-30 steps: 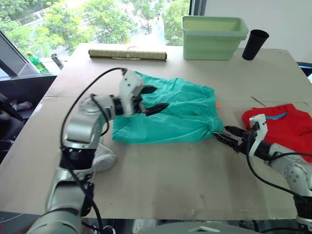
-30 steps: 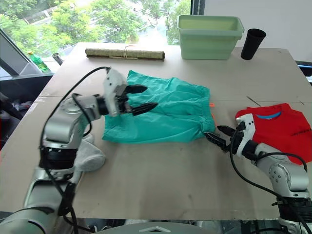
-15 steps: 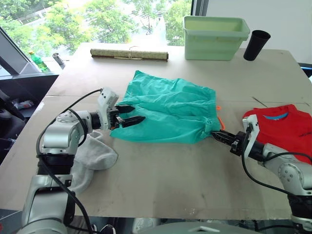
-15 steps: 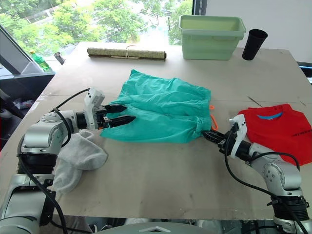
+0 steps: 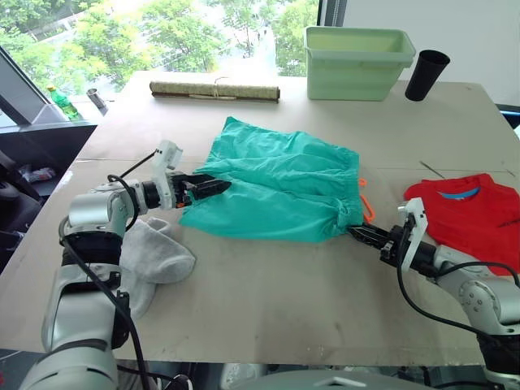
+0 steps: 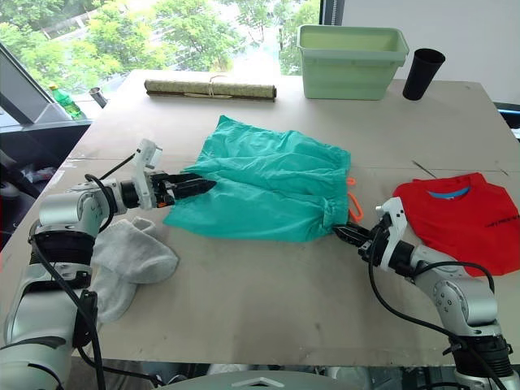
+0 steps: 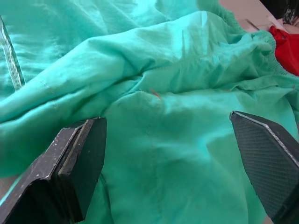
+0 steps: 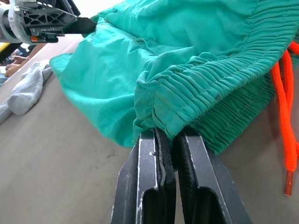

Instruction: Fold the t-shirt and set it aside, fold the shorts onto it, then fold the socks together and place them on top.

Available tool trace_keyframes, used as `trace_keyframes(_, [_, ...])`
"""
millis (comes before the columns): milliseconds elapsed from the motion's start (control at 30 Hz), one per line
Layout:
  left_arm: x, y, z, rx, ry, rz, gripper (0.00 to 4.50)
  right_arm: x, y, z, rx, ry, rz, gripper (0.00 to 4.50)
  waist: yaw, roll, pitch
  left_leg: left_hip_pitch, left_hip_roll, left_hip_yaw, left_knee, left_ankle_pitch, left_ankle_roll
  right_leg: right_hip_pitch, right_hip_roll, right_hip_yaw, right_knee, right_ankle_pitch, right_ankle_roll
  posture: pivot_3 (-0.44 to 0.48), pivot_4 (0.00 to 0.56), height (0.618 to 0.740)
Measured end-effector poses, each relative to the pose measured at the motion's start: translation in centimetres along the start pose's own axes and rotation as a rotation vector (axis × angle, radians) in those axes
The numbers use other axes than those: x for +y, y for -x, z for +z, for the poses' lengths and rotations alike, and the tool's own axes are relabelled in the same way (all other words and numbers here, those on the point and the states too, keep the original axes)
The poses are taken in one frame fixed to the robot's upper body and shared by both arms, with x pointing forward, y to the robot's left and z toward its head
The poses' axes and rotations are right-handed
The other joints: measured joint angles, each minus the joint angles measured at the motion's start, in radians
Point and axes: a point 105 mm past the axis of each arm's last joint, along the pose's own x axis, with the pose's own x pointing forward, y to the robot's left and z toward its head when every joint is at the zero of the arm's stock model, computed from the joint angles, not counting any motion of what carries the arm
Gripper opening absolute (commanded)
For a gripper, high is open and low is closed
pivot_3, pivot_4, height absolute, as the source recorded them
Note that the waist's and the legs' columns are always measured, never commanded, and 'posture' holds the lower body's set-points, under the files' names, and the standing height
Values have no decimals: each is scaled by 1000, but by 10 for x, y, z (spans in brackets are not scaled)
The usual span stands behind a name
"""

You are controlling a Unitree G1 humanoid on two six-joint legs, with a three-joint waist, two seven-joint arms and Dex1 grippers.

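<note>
The teal-green shorts [image 5: 276, 191] lie rumpled in the middle of the table, their orange drawstring [image 8: 280, 93] trailing at the waistband end. My right gripper [image 5: 363, 236] is shut on the elastic waistband corner [image 8: 187, 109] nearest it. At the shorts' opposite edge my left gripper [image 5: 207, 187] stands open, its fingers [image 7: 79, 158] spread over the fabric with nothing pinched. The red t-shirt [image 5: 479, 211] lies folded on the table beyond my right arm. The grey socks [image 5: 154, 256] lie loose under my left forearm.
A pale green bin [image 5: 357, 61] and a black cup [image 5: 426, 73] stand at the far right of the table. A rolled mat [image 5: 215, 89] lies along the far edge. Bare tabletop [image 5: 276, 301] stretches in front of the shorts.
My right gripper has shut on the shorts' waistband corner. My left arm has come down from above the shorts to their left edge, uncovering the socks.
</note>
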Motion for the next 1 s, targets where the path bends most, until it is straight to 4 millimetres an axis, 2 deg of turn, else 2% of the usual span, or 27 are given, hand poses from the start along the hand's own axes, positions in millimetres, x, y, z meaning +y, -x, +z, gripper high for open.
trace_keyframes(267, [0,0,11,-47,-27,-9,4500,3,1,0,-2,8,2,96,-2,0,0,0,0,0,0,0,0,0,0,0,0,0,0,0,150,737])
trace_keyframes(433, [6,-3,2,-3,-71,16,4500,5,1,2,-5,17,7,96,0,0,0,0,0,0,0,0,0,0,0,0,0,0,0,0,150,737])
trace_keyframes(633, [9,-21,-14,69,-176,12,4500,5,0,3,-6,18,8,96,0,0,0,0,0,0,0,0,0,0,0,0,0,0,0,0,150,737])
trace_keyframes(733, [11,-23,-16,91,-226,17,3775,5,0,3,-6,18,7,0,0,0,0,0,0,0,0,0,0,0,0,0,0,0,0,0,150,737])
trace_keyframes(867, [12,-25,-17,90,-234,8,1853,4,0,3,-5,17,3,0,0,0,0,0,0,0,0,0,0,0,0,0,0,0,0,0,150,737])
trace_keyframes(900, [11,-24,-17,90,-234,-1,1176,4,0,3,-5,18,2,0,0,0,0,0,0,0,0,0,0,0,-1,0,0,0,0,0,150,737])
trace_keyframes(933, [11,-24,-17,89,-235,-3,906,4,0,3,-5,17,1,0,0,0,0,0,0,0,0,0,0,0,-1,0,0,0,0,0,150,737])
trace_keyframes(1000, [12,-19,-14,79,-237,-7,54,5,0,2,-4,17,-1,0,-1,0,0,0,0,0,0,0,0,-1,-1,0,0,0,0,0,150,737])
